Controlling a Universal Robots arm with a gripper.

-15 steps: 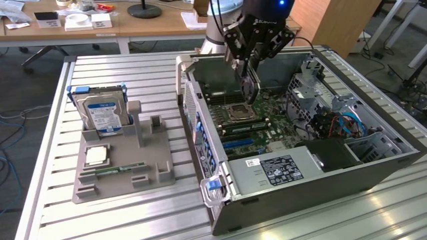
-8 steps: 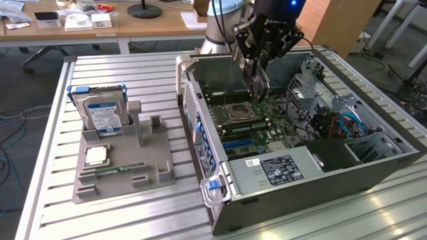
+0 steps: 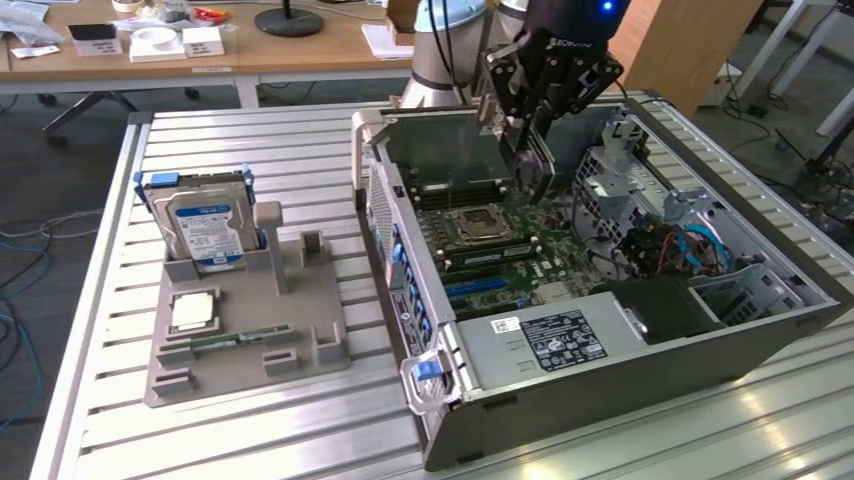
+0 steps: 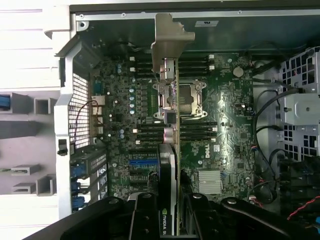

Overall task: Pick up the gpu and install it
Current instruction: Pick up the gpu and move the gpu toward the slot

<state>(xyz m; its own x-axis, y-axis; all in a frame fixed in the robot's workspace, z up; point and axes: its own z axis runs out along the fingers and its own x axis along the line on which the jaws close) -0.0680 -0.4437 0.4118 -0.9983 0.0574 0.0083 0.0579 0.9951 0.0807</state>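
Gripper jaws were clamped on the gpu, holding the card on edge above the motherboard inside the open computer case, toward the case's far wall.

Gpu: shiny metal bracket. Table: ribbed bare metal. Holder: matt grey plastic.
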